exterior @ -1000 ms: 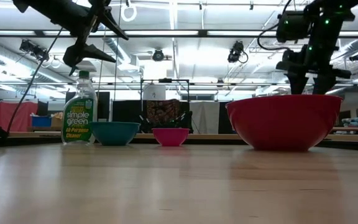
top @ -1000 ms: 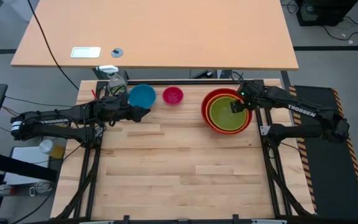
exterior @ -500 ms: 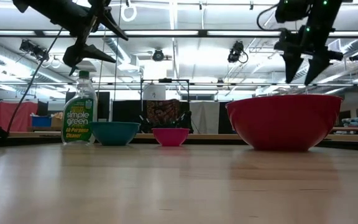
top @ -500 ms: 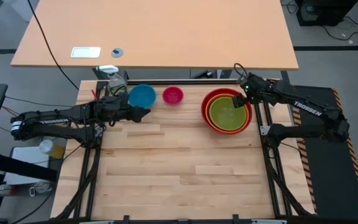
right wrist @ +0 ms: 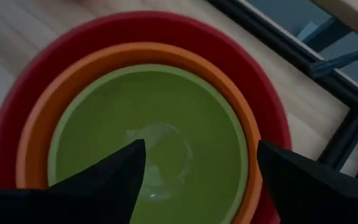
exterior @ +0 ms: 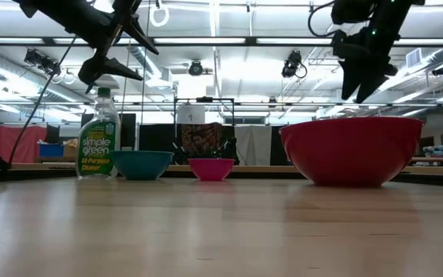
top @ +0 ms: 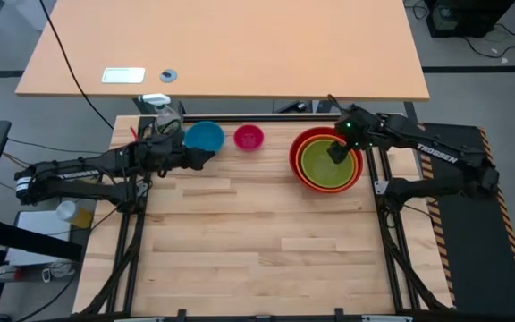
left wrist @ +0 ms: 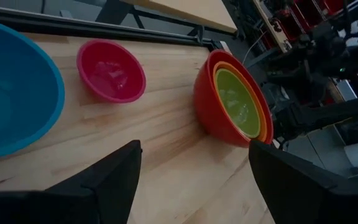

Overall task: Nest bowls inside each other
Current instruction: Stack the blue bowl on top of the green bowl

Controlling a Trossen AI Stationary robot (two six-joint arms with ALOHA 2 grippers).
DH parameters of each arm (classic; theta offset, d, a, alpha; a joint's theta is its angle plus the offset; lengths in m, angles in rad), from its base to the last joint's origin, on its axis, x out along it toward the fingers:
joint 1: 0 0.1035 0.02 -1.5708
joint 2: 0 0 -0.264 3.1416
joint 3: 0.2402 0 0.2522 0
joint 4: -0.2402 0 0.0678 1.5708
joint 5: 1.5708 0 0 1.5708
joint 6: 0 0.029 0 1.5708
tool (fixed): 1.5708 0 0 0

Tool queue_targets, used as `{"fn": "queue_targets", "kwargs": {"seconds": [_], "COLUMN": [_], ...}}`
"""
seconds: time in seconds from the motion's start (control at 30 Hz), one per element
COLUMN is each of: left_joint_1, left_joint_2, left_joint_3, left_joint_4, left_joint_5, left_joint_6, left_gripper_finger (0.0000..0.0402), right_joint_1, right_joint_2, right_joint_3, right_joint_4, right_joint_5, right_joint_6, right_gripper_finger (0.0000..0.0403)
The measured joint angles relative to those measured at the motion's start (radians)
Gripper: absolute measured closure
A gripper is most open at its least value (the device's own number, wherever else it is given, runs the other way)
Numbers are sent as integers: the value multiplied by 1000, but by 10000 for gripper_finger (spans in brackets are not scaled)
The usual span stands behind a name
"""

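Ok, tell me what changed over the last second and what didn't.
The right gripper, open and empty, rose out of the lime green bowl, swung toward the stack's far edge, and now hangs above it. Nothing was gripped or released. The left gripper stayed open by the blue bowl; the pink bowl, red bowl, orange bowl and spray bottle didn't move.

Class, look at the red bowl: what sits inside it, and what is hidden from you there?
Inside the red bowl sits the orange bowl, and the green bowl sits inside that. The green bowl looks empty. The nested bowls cover the red and orange bowls' bottoms, so these cannot be seen.
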Motion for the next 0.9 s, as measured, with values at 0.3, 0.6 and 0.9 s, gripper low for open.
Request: {"fn": "queue_targets", "kwargs": {"seconds": [0.3,0.6,0.9], "left_joint_1": [14,-24,-32], "left_joint_2": [0,61,189], "left_joint_3": [0,2,2], "left_joint_4": [0,95,106], "left_joint_5": [-14,42,66], "left_joint_6": [0,217,281], "left_gripper_finger": [102,102,111], "right_joint_1": [24,36,74], "right_joint_2": [20,47,141], "right_joint_3": [6,91,219], "right_joint_4": [100,180,222], "right_joint_5": [-60,-192,-238], "right_joint_6": [-47,-64,-171], "right_gripper_finger": [90,110,137]}}
